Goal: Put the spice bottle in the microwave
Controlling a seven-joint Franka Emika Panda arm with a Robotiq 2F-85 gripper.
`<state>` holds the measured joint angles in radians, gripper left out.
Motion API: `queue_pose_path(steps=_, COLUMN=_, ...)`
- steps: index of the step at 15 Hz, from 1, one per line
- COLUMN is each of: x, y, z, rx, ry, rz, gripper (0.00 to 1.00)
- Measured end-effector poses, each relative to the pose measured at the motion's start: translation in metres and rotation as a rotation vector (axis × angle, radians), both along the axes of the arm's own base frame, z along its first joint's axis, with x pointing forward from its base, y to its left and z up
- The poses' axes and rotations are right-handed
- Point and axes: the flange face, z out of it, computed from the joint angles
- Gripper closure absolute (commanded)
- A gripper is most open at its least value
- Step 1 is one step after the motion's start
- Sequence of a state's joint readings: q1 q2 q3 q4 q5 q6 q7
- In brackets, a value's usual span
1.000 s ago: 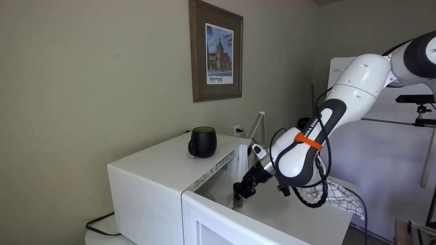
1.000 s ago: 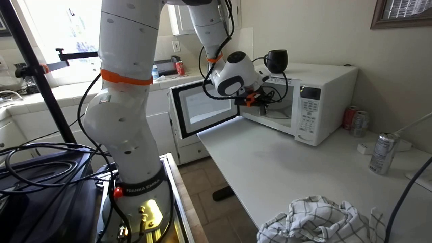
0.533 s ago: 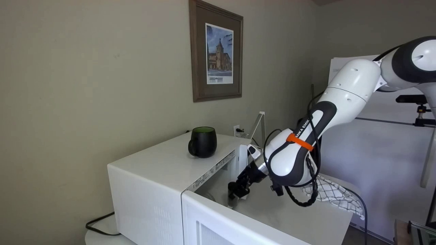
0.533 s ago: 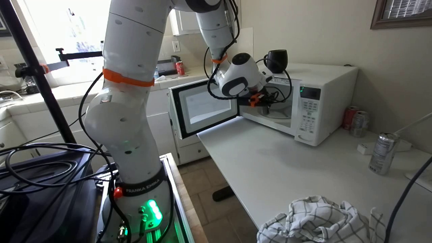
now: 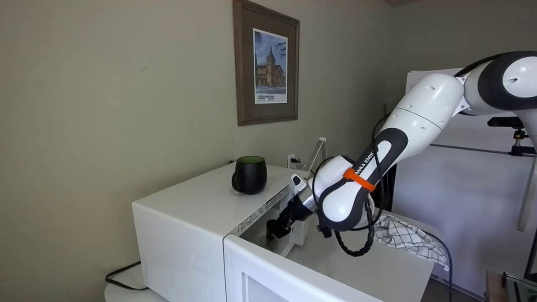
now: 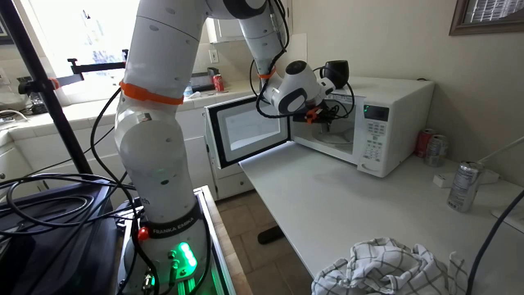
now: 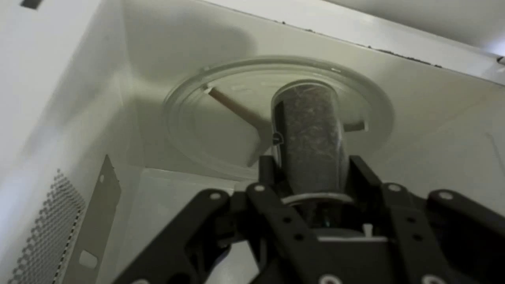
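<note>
One black two-finger gripper (image 7: 311,173) clamps one transparent, dark-filled cylindrical spice bottle (image 7: 307,134), now advanced farther into one white boxy microwave (image 6: 409,123).

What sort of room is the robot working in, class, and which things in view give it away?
Most likely a kitchen, perhaps in a home: white cabinets stand under a tiled counter, and there is an open microwave.

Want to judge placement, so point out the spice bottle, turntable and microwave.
Spice bottle (image 7: 309,138), wrist view: on its see-through side.
Turntable (image 7: 225,140), wrist view: on its round plate.
Microwave (image 5: 205,201), an exterior view: on its white top.
</note>
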<state>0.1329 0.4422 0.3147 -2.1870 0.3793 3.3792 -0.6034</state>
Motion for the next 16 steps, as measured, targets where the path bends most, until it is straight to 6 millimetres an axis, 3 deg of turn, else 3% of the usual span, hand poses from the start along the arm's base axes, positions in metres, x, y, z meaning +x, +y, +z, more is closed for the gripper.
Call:
queue_pose_path(steps=3, x=0.020, y=0.029, z=0.000, rx=0.006, ry=0.030, rz=0.009, gripper=0.77)
queue_pose_path(steps=6, x=0.036, y=0.049, z=-0.015, rx=-0.007, ry=0.051, rz=-0.005, gripper=0.77)
queue_pose_path(steps=9, x=0.048, y=0.056, z=-0.033, rx=-0.033, ry=0.032, rz=-0.047, gripper=0.77)
queue_pose_path(steps=16, x=0.050, y=0.063, z=-0.038, rx=-0.041, ry=-0.007, rz=-0.123, gripper=0.77)
